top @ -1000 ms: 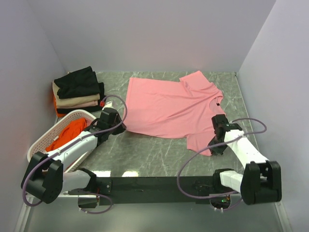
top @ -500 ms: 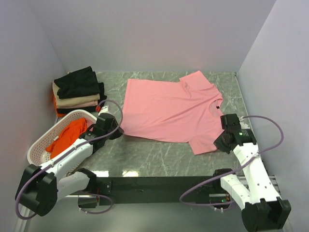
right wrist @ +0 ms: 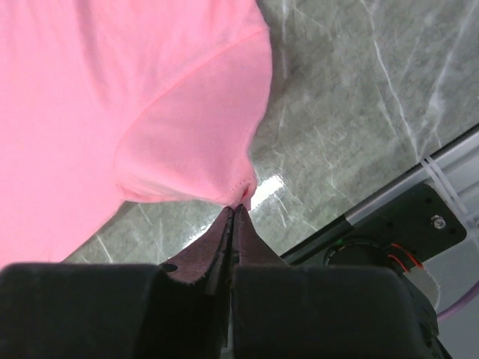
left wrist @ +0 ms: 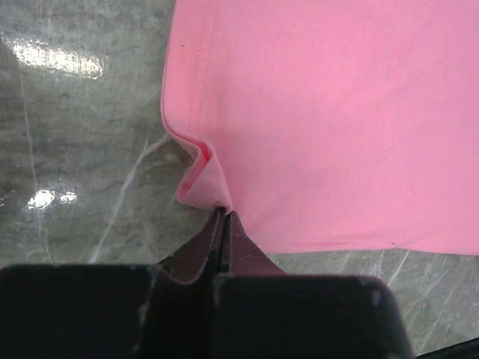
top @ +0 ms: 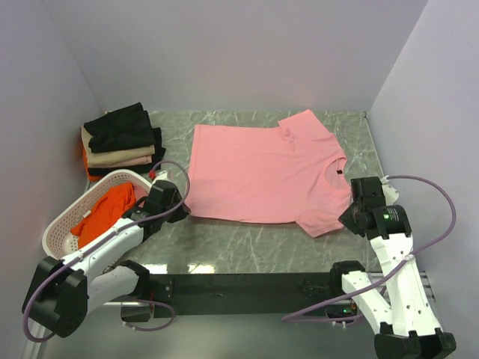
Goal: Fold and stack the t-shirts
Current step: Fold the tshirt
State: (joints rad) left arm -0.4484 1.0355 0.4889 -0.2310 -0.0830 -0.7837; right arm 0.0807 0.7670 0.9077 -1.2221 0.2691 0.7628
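Pinching the pink shirt (top: 262, 176) at two points, I have both hands clamped tight on cloth. My left gripper (left wrist: 225, 215) has its jaws pressed together on the near left corner of the hem, where the fabric bunches into a small raised fold right at my fingertips while the hem edge runs away from it toward the far side. My right gripper (right wrist: 234, 212) is likewise closed on the shirt, nipping the outer corner of the near sleeve, which pulls to a point between the jaws. Between my two holds the shirt lies spread nearly flat on the table (top: 247, 243), hem to the left, collar to the right, its other sleeve pointing to the far right; it fills the middle of the surface, and its near edge runs almost straight from one hand to the other. Well apart from it, in the far left corner, sits a stack (top: 120, 142) of folded shirts, black on top with beige under it and more layers below. Just near of that stack, beside my left arm, the basket (top: 56, 224) sits tilted at the table's left edge with an orange shirt (top: 105, 209) heaped inside.
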